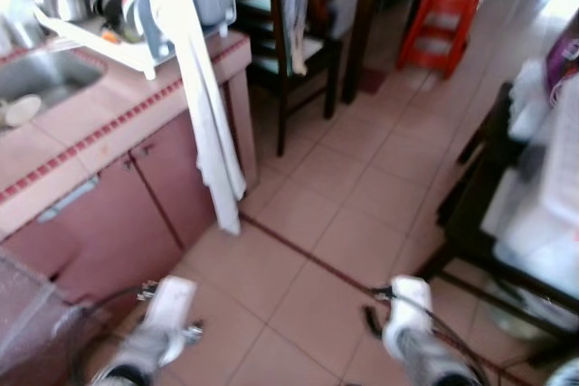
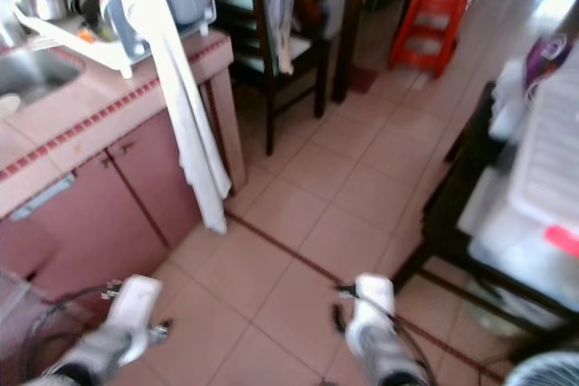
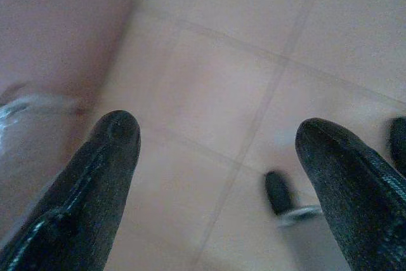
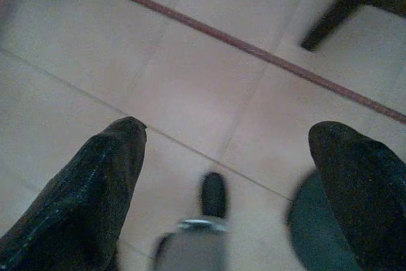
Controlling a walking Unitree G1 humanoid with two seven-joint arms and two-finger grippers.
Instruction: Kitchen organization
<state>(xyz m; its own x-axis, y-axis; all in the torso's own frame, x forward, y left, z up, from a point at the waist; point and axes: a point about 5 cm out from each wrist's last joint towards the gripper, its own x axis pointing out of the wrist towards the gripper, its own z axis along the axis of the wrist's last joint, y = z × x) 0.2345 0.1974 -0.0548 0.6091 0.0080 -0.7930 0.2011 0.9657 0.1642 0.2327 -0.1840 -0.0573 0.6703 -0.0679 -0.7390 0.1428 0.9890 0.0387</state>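
A pink tiled counter (image 1: 118,119) runs along my left, with a steel sink (image 1: 45,74) set into it. At its far end a white dish rack (image 1: 109,47) holds pots and bowls. A long white towel (image 1: 204,106) hangs from the rack down over the counter's corner. My left arm (image 1: 167,314) and right arm (image 1: 407,314) hang low over the tiled floor. In the left wrist view my left gripper (image 3: 216,131) is open above bare tiles. My right gripper (image 4: 235,134) is also open, with nothing between its fingers.
Pink cabinet doors (image 1: 118,214) stand under the counter. A dark wooden chair (image 1: 289,51) and table lie ahead, with a red plastic stool (image 1: 443,20) beyond. A dark rack (image 1: 479,214) loaded with white things stands close on my right. Open floor lies between.
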